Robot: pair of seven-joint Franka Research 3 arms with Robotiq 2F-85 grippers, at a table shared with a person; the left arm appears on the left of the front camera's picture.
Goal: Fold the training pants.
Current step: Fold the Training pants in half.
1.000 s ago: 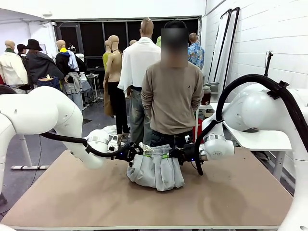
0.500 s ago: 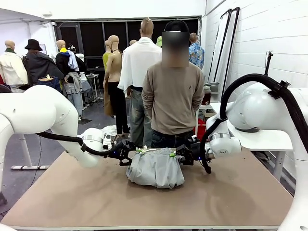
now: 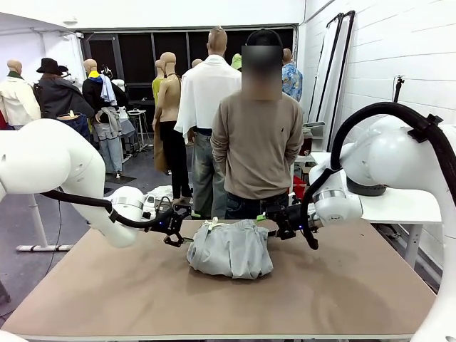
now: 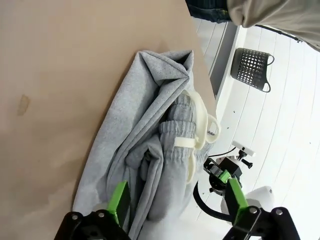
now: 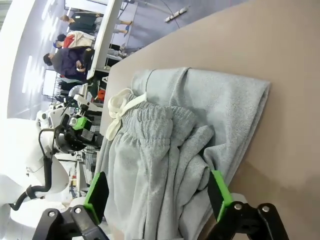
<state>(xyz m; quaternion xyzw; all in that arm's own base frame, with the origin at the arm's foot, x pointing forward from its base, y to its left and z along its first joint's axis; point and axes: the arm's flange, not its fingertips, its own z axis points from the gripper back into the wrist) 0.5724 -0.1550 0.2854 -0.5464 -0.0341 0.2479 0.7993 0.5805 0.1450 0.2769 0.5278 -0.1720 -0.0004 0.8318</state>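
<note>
Front view: light grey soft jersey training pants [image 3: 230,249], folded into a compact bundle, lie at the far middle of the brown tabletop [image 3: 214,299], with the left gripper [image 3: 175,226] just beside their left edge and the right gripper [image 3: 276,221] just beside their right edge, a person [image 3: 256,142] standing behind. Left wrist view: the left gripper [image 4: 175,202] is spread wide with nothing between its green pads [image 4: 119,200], the bundle and its white drawstring [image 4: 200,130] ahead. Right wrist view: the right gripper [image 5: 157,197] is likewise spread and free, the pants on the tabletop before it.

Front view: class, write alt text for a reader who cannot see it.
Grey training pants lie folded in a bundle on a brown table, with an open robot pincer on each side, the left pincer and right pincer, neither holding the cloth. A person stands behind the table.
</note>
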